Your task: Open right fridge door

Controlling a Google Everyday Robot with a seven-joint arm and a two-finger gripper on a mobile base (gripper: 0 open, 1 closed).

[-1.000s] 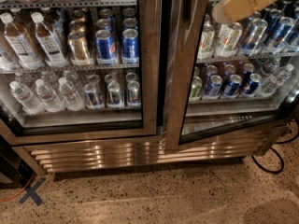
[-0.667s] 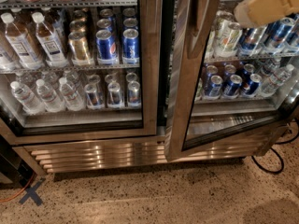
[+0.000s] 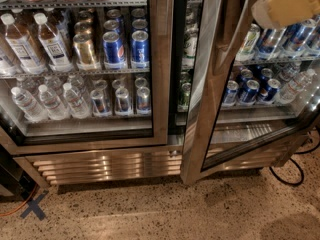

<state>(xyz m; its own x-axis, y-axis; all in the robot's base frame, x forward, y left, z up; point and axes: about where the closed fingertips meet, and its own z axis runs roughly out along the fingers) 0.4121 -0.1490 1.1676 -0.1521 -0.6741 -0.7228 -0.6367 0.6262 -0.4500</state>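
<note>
The right fridge door (image 3: 202, 109) has a wide brushed steel frame and a glass pane. It stands ajar, with its left edge swung out toward me. A dark gap (image 3: 186, 54) between it and the left door shows cans on the inner shelves. My gripper (image 3: 287, 4) shows as a tan casing at the top right, in front of the door's upper glass. The left fridge door (image 3: 161, 64) is shut, with water bottles, a gold can and blue cans behind it.
A slatted steel grille (image 3: 110, 166) runs along the fridge's base. A black cable (image 3: 292, 176) loops on the speckled floor at the right. A blue tape cross (image 3: 32, 206) and an orange cord (image 3: 12, 211) lie at the lower left.
The right door has swung further open, its left edge moving out toward me. My gripper has moved to the right with it.
</note>
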